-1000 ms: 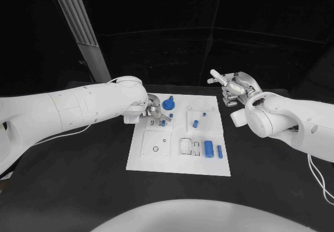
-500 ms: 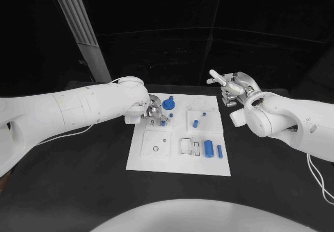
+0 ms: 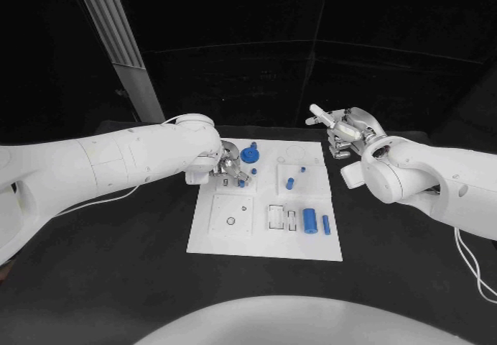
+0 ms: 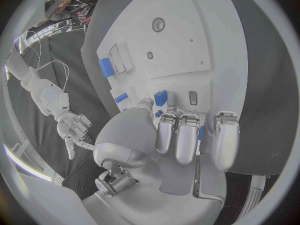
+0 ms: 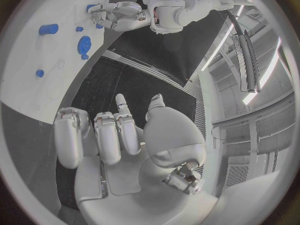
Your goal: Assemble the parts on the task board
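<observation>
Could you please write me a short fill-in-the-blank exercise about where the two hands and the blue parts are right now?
1. The ___ hand is over the board.
2. The right hand is held above the ___ table, off the board, holding nothing.
3. The round blue part lies at the board's ___ end from the robot.

Missing words: left; black; far

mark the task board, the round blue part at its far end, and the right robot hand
task board (image 3: 264, 244), head view, bare near edge of the white plate
round blue part (image 3: 248, 154), head view, middle of its round top
right robot hand (image 3: 347, 131), head view, middle of the hand, raised past the board's far right corner
</observation>
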Action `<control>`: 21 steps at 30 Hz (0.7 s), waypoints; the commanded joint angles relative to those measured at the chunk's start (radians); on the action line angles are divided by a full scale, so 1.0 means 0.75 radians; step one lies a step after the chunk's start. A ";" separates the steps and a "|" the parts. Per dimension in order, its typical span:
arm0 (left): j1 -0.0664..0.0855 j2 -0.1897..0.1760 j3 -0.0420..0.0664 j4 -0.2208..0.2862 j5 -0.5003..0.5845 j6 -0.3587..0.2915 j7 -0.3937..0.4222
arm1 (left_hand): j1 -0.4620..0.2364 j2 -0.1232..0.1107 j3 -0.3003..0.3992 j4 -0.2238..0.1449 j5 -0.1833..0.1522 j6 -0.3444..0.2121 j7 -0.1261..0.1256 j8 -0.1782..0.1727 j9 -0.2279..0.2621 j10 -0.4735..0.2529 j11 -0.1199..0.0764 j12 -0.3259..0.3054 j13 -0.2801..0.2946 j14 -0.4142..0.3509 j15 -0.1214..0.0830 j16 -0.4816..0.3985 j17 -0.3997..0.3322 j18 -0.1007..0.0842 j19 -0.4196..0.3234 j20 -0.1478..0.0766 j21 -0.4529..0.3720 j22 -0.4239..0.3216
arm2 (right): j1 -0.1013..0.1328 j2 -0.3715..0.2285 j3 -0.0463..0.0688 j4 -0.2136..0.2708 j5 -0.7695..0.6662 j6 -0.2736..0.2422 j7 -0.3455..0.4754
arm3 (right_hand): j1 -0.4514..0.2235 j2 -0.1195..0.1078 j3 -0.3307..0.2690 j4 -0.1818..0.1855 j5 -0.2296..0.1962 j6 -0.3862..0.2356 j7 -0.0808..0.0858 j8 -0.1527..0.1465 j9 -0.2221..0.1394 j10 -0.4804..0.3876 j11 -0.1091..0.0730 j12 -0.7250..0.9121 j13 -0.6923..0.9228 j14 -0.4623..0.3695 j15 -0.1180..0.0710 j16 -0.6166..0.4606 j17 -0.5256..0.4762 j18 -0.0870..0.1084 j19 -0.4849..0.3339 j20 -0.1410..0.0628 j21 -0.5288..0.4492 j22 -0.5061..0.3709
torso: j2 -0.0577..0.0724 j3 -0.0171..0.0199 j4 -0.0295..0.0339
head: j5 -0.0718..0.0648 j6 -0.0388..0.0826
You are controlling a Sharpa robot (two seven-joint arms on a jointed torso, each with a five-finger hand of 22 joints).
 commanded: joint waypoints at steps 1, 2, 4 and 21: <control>0.001 0.002 0.001 -0.004 -0.007 0.023 0.011 | 0.025 -0.001 0.013 0.000 0.040 0.004 -0.004 -0.014 0.005 0.138 -0.007 0.003 0.350 0.143 -0.010 0.004 0.351 -0.019 0.140 -0.012 0.005 0.351 | 0.001 0.001 0.000 0.000 -0.004 0.010 -0.005 | 0.009 0.000 -0.007 0.002 -0.006 -0.011 0.002 0.007 0.001 0.141 0.009 0.003 0.350 0.143 0.009 0.003 0.351 0.012 0.022 0.009 -0.008 0.292 | 0.000 0.0000 -0.0006 | -0.001 -0.001; 0.001 0.003 0.001 -0.004 -0.007 0.024 0.012 | 0.029 -0.003 0.016 0.000 0.051 0.005 -0.004 -0.017 0.007 0.138 -0.008 0.003 0.350 0.143 -0.011 0.004 0.351 -0.019 0.140 -0.013 0.005 0.351 | 0.001 0.001 0.000 0.000 -0.004 0.010 -0.006 | 0.012 0.003 -0.008 0.003 -0.006 -0.014 0.003 0.009 0.001 0.141 0.010 0.003 0.350 0.143 0.009 0.003 0.351 0.012 0.022 0.009 -0.008 0.292 | 0.000 -0.0001 0.0000 | -0.002 -0.001; 0.001 0.004 0.001 -0.006 -0.007 0.025 0.013 | 0.038 -0.008 0.022 -0.001 0.067 0.008 -0.005 -0.021 0.010 0.138 -0.008 0.003 0.350 0.143 -0.011 0.004 0.351 -0.019 0.140 -0.013 0.005 0.351 | 0.001 0.001 0.000 0.000 -0.004 0.009 -0.007 | 0.012 0.003 -0.008 0.003 -0.006 -0.015 0.003 0.009 0.001 0.141 0.010 0.003 0.350 0.143 0.009 0.003 0.351 0.012 0.022 0.009 -0.008 0.292 | 0.000 -0.0004 0.0003 | -0.002 -0.001; -0.003 0.005 0.001 -0.008 -0.007 0.030 0.042 | 0.147 -0.056 0.099 -0.006 0.145 0.027 -0.014 -0.046 0.035 0.138 -0.017 0.003 0.350 0.143 -0.019 0.004 0.351 -0.019 0.140 -0.020 0.005 0.351 | 0.000 0.001 0.000 -0.005 -0.004 0.003 -0.014 | 0.023 0.011 -0.011 0.002 -0.006 -0.022 0.003 0.018 0.003 0.141 0.010 0.003 0.350 0.143 0.010 0.003 0.351 0.012 0.021 0.010 -0.010 0.291 | -0.001 0.0001 -0.0011 | -0.004 -0.001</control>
